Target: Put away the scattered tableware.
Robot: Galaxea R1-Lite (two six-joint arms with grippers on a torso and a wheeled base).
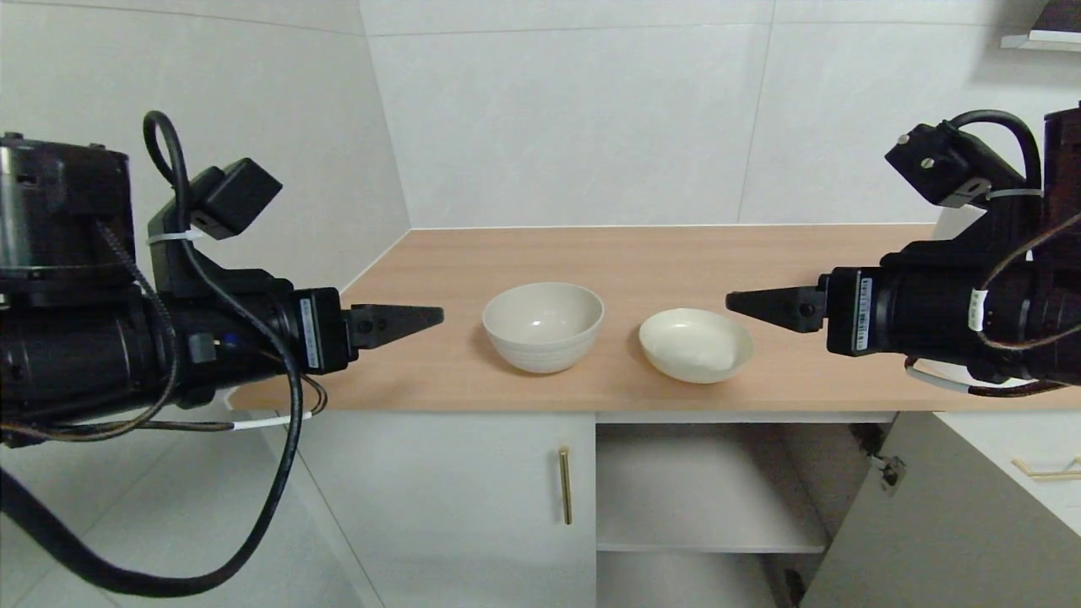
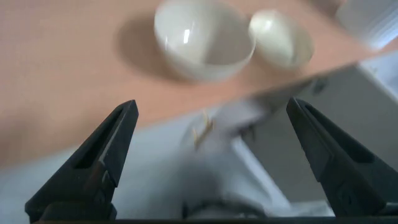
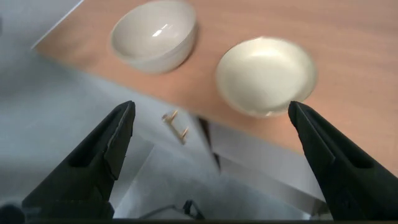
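Observation:
Two pale bowls stand on the wooden counter [image 1: 642, 253]. The deeper bowl [image 1: 543, 326] [image 2: 204, 38] [image 3: 154, 34] is on the left and the shallower bowl [image 1: 695, 344] [image 2: 281, 38] [image 3: 266, 76] on the right, a small gap between them. My left gripper [image 1: 422, 319] [image 2: 211, 118] hangs open to the left of the deep bowl, off the counter's near corner, with nothing between its fingers. To the right of the shallow bowl my right gripper [image 1: 747, 304] [image 3: 211, 118] hangs open and empty, above the counter's front edge.
Under the counter a cabinet stands open with a white shelf [image 1: 705, 515] inside and its door [image 1: 920, 523] swung out to the right. Left of it is a closed door with a brass handle [image 1: 564, 485]. Tiled walls close off the counter at the back and left.

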